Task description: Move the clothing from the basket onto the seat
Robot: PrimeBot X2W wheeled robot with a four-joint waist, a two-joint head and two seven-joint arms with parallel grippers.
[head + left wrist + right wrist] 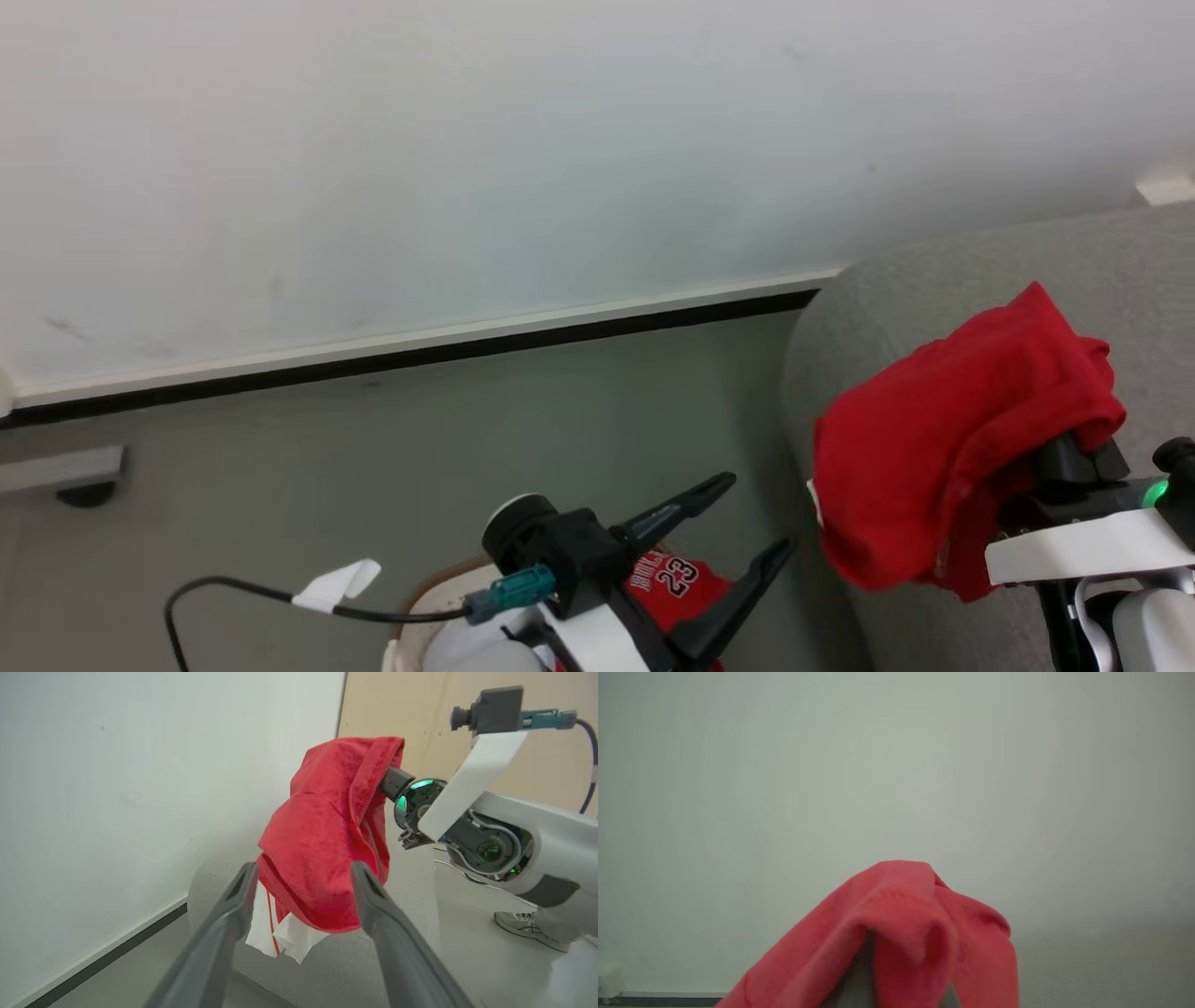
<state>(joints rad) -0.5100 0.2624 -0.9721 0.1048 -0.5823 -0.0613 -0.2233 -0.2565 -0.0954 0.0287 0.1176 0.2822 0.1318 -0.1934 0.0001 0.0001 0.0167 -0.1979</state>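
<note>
plain red garment (943, 448) is out of the basket, up over the rounded edge of the seat (934, 271), draped like a hood over the right claw (1072, 459)
right claw closed, fingers buried in the cloth, garment hangs from it; exact pinch point is hidden
left wrist view: same garment (327, 835) sags in folds, white fabric with a thin red stripe (280, 938) pokes out below the hem; can't tell if the lowest bit touches the grey upholstery
right wrist view: red cloth (896, 933) bunched over the fingers, blurred, pale wall behind it
jersey (674, 583) with white "23" lettering sits in the basket (439, 583), bottom of head view, mostly covered by the left arm
basket is on the floor (373, 448) just beside the seat, only a piece of brown rim and cream wall visible
left claw (754, 513) spread wide, nothing between the fingers, above the basket, tips pointing toward the hanging garment but apart from it
green light (1156, 492) lit on the right wrist
black cable (233, 593) with a white tag loops off the left wrist connector
white wall (560, 140) with dark skirting strip behind
a person's shoe (528, 924) on the floor past the right arm in left wrist view
</note>
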